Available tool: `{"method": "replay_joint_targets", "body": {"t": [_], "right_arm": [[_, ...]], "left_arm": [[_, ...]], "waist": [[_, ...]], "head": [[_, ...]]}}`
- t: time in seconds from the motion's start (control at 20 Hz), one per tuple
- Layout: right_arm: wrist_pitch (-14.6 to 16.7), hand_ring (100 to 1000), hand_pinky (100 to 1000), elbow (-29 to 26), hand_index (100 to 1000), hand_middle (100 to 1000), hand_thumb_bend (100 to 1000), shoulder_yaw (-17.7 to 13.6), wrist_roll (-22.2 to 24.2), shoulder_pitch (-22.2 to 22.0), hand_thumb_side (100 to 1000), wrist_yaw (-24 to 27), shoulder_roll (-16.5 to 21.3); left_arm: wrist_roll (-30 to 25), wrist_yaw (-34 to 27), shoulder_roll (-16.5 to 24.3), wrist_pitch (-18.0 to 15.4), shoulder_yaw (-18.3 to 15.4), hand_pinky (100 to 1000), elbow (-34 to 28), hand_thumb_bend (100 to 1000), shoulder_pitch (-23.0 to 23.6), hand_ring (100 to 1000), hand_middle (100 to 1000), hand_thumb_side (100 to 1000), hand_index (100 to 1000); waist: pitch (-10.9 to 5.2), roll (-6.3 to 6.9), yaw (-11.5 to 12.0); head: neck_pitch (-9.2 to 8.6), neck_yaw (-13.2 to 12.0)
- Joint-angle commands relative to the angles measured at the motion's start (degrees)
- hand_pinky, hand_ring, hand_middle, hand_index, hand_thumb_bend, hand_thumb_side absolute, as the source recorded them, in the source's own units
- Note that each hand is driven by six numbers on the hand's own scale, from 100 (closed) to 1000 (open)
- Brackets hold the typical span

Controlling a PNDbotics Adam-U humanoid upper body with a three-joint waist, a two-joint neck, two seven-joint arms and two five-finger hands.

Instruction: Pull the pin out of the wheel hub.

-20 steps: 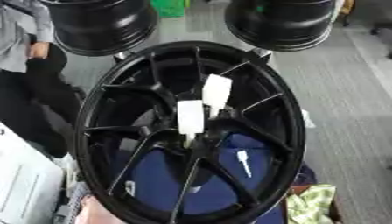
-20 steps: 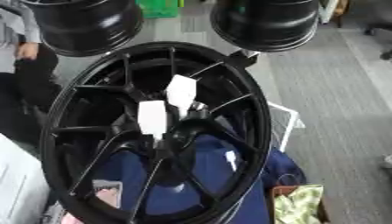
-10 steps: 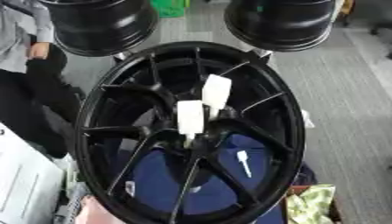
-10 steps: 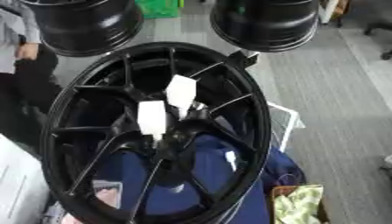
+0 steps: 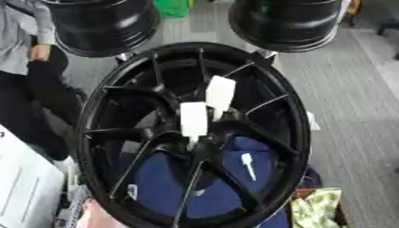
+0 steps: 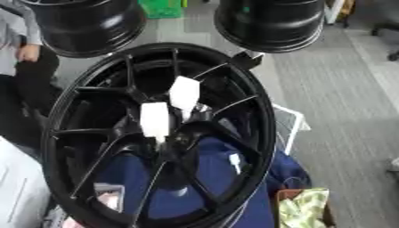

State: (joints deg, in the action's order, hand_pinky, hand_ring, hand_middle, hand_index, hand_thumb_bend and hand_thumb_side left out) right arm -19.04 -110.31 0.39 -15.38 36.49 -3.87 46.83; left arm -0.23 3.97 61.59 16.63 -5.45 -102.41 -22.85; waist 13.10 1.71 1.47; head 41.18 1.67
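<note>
A large black spoked wheel hub [image 5: 117, 93] stands before me, its face turned toward the camera. Two white pins with flat rectangular heads stick out of its centre: one [image 5: 193, 119] in the middle and one [image 5: 220, 93] just above and to the right of it. A smaller white pin [image 5: 247, 163] shows through the spokes at the lower right, against blue cloth. Neither of my hands shows in either view.
Two more black wheel hubs [image 5: 101, 24] [image 5: 284, 22] stand behind on the grey floor. A person in dark trousers [image 5: 31, 89] sits at the left. Blue cloth [image 5: 160, 187] lies behind the spokes, a greenish rag [image 5: 315, 207] at the lower right, a white surface [image 5: 27, 187] at the lower left.
</note>
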Motion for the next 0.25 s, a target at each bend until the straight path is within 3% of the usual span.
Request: {"method": "replay_joint_targets", "body": {"t": [0.05, 0.25], "right_arm": [[0.4, 742, 892, -0.7, 835, 777, 100, -0.7, -0.1, 1.7, 525, -0.1, 1.6], [0.9, 746, 893, -0.7, 836, 781, 100, -0.5, -0.1, 2.9, 524, 0.3, 0.2]], "left_arm": [[13.7, -7.7, -2.7, -1.5, -2.3, 669, -3.8, 321, -2.7, 768, 758, 646, 861], [27.2, -12.9, -12.4, -3.0, -2.0, 679, -9.6, 285, -4.9, 785, 776, 704, 884]], "waist": [[-0.58, -0.45, -0.1], [-0.92, -0.76, -0.5]], "head": [[-0.38, -0.6], [-0.14, -1.6]]}}
